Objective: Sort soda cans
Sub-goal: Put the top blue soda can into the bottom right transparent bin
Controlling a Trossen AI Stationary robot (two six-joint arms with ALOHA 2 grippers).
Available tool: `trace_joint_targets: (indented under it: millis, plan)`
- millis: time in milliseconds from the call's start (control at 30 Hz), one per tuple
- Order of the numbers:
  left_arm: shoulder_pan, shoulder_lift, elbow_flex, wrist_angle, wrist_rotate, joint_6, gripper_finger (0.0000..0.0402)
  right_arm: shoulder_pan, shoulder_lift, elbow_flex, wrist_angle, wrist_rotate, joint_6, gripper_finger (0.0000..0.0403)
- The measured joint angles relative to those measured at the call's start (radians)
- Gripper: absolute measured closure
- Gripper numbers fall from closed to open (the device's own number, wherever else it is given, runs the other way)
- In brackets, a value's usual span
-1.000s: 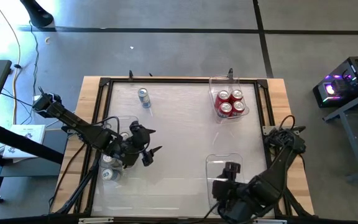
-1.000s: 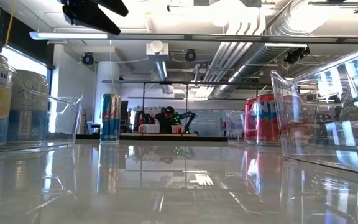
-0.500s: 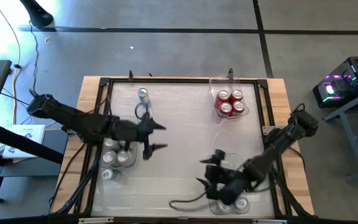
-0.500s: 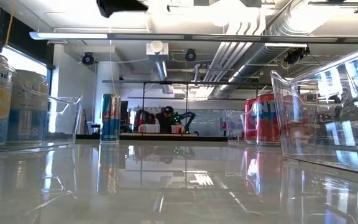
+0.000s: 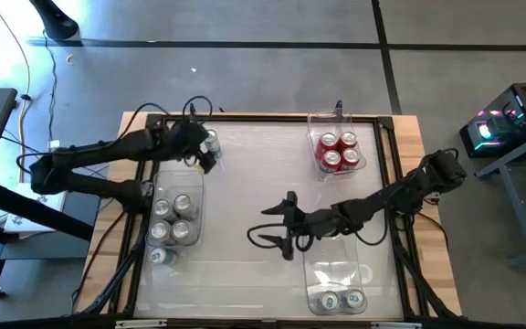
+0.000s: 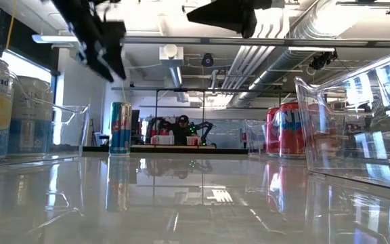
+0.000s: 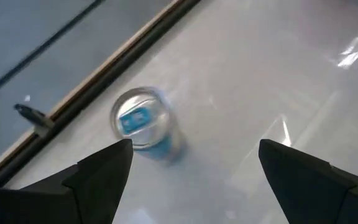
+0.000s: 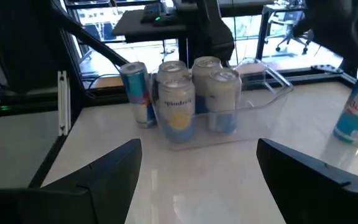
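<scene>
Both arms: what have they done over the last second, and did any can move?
The left gripper swung from above the left bin to the far edge, now hovering open over the lone blue can. The right gripper moved away from the near bin toward the table's middle, open and empty. No can moved: the blue one still stands alone, the red cans stay in their bin.

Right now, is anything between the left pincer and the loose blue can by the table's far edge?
Nothing. In the left wrist view the blue can stands alone on bare tabletop ahead of the open left pincer, which hangs above it.
</scene>
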Motion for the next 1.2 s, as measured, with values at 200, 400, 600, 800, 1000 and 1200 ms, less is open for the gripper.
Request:
trace_joint_targets:
  millis: [200,400,600,800,1000,1200]
  plan:
    - [0.209,0.081,-0.060,0.158,0.115,0.071,0.0057,0.013,0.000,0.012,-0.015,-0.011,-0.024,0.0089]
    - [0.282,0.178,-0.075,0.260,0.169,0.100,0.0057,0.018,0.000,0.012,-0.055,-0.011,-0.018,0.0089]
    - [0.285,0.267,-0.075,0.288,0.191,0.113,0.0057,0.018,0.000,0.013,-0.073,-0.011,0.007,0.0089]
    - [0.279,0.266,-0.075,0.249,0.191,0.106,0.0085,0.041,-0.038,0.013,-0.109,0.069,0.035,0.0089]
    - [0.237,0.221,-0.075,0.164,0.187,0.066,0.0159,0.121,-0.167,0.013,-0.233,0.197,0.049,0.0089]
    - [0.085,0.196,-0.076,0.220,0.244,-0.055,0.0202,0.211,-0.252,0.013,-0.297,0.318,0.051,0.0089]
